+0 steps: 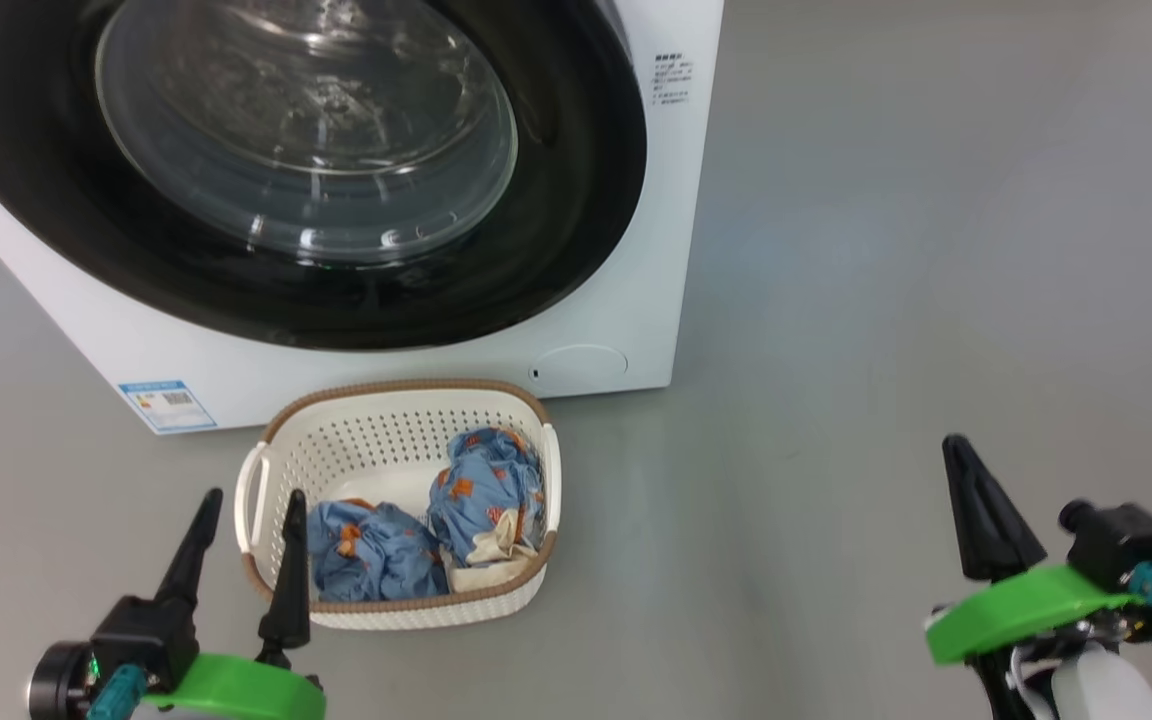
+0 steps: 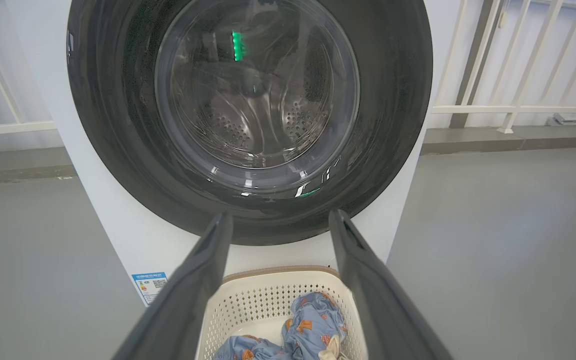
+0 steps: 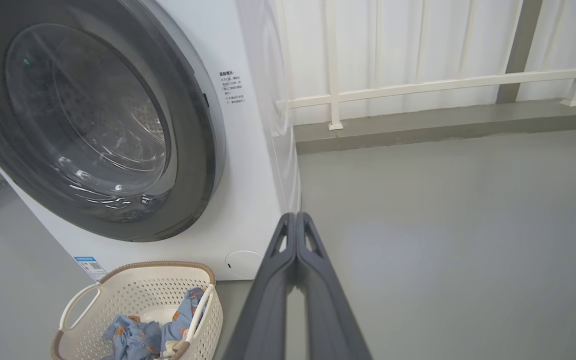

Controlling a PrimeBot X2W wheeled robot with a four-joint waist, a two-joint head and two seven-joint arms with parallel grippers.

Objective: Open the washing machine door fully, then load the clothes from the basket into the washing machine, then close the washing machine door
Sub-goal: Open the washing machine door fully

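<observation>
The white washing machine (image 1: 626, 300) stands ahead with its round door (image 1: 576, 200) slightly ajar, black rim around the clear glass bowl. On the floor right before it sits the cream basket (image 1: 376, 440) holding two light blue bundles of clothes (image 1: 481, 490), one with a cream part. My left gripper (image 1: 251, 495) is open at the basket's near left corner, holding nothing. Far off to the right, my right gripper (image 1: 956, 445) hangs over bare floor, its fingers (image 3: 295, 240) pressed together and empty.
Grey floor (image 1: 886, 300) spreads to the machine's right. A white railing (image 3: 418, 82) and a low kerb run behind the machine. A blue energy sticker (image 1: 166, 403) and a round filter cap (image 1: 581, 362) sit low on the machine's front.
</observation>
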